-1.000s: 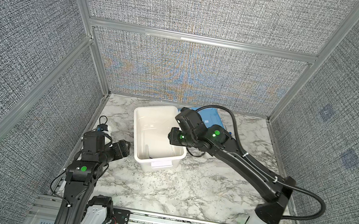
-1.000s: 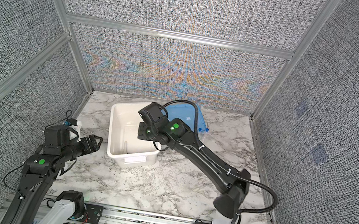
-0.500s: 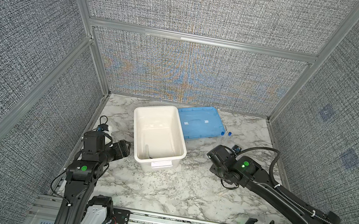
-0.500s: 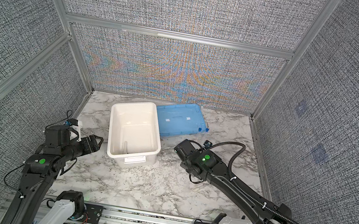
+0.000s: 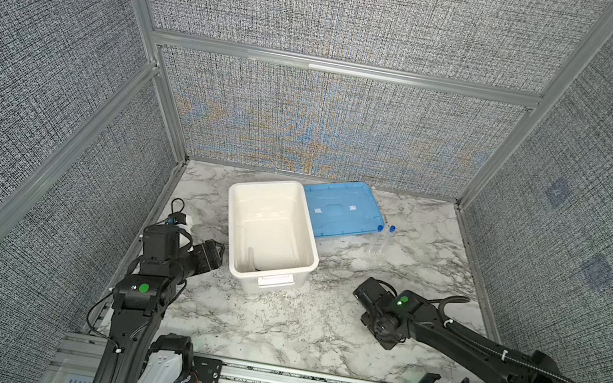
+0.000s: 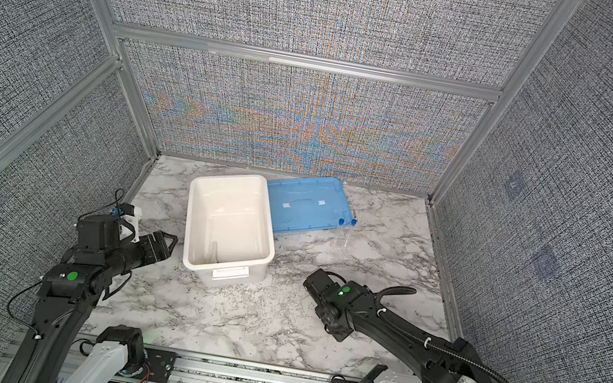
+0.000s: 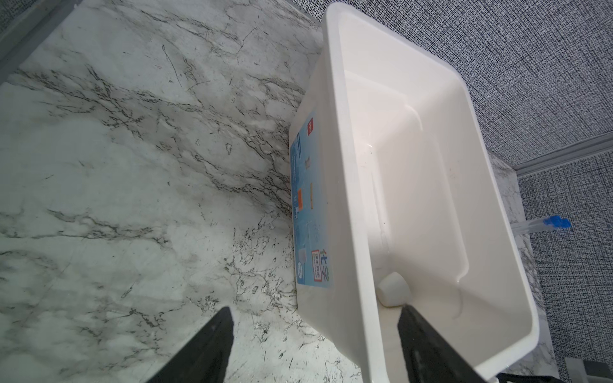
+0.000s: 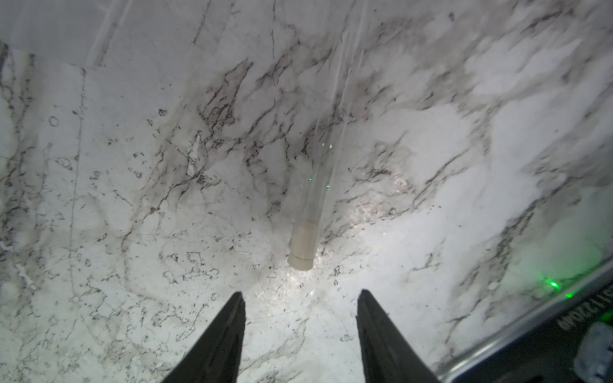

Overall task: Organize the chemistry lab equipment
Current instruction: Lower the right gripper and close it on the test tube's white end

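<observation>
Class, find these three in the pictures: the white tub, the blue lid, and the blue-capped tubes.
white tub (image 5: pixel 267 201), in a top view, inner far wall.
blue lid (image 5: pixel 349 225), in a top view, flat upper face.
blue-capped tubes (image 5: pixel 385 241), in a top view, one tube's clear body.

left pincer (image 7: pixel 314 311) spread wide, right pincer (image 8: pixel 301 294) parted, empty

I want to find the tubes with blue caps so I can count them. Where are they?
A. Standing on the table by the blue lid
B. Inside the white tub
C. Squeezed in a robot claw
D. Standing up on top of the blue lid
A: in both top views the two tubes with blue caps stand on the marble table at the corner of the blue lid, outside the white tub.
</observation>
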Controlling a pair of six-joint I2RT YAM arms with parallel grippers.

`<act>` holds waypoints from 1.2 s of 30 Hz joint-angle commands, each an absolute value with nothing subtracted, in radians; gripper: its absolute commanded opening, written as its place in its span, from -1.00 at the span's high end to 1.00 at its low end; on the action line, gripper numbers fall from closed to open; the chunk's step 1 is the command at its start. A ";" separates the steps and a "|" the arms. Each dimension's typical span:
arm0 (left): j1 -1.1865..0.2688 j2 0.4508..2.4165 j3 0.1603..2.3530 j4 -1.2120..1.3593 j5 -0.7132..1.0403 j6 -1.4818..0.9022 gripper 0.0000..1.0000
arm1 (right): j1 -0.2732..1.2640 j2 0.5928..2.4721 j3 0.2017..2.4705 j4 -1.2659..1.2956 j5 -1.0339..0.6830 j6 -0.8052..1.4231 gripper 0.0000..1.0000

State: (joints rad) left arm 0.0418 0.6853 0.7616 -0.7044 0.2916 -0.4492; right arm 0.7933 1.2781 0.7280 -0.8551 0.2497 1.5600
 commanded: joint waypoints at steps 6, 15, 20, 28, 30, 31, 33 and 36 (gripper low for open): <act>0.039 0.683 0.761 -0.683 0.301 -0.439 -0.59 | 0.781 1.323 0.676 -0.794 0.200 1.652 0.15; 0.038 0.684 0.759 -0.680 0.307 -0.439 -0.59 | 0.756 1.338 0.667 -0.796 0.215 1.628 0.34; 0.037 0.681 0.758 -0.680 0.307 -0.440 -0.59 | 0.741 1.342 0.662 -0.786 0.216 1.609 0.41; 0.038 0.680 0.760 -0.681 0.301 -0.440 -0.59 | 0.725 1.343 0.653 -0.799 0.233 1.577 0.50; 0.038 0.680 0.759 -0.682 0.300 -0.442 -0.59 | 0.715 1.328 0.638 -0.795 0.228 1.575 0.50; 0.037 0.680 0.760 -0.681 0.299 -0.441 -0.59 | 0.712 1.320 0.631 -0.790 0.223 1.575 0.51; 0.038 0.677 0.760 -0.681 0.299 -0.440 -0.59 | 0.710 1.305 0.618 -0.778 0.215 1.579 0.55; 0.038 0.675 0.760 -0.681 0.299 -0.440 -0.59 | 0.710 1.289 0.611 -0.779 0.213 1.584 0.61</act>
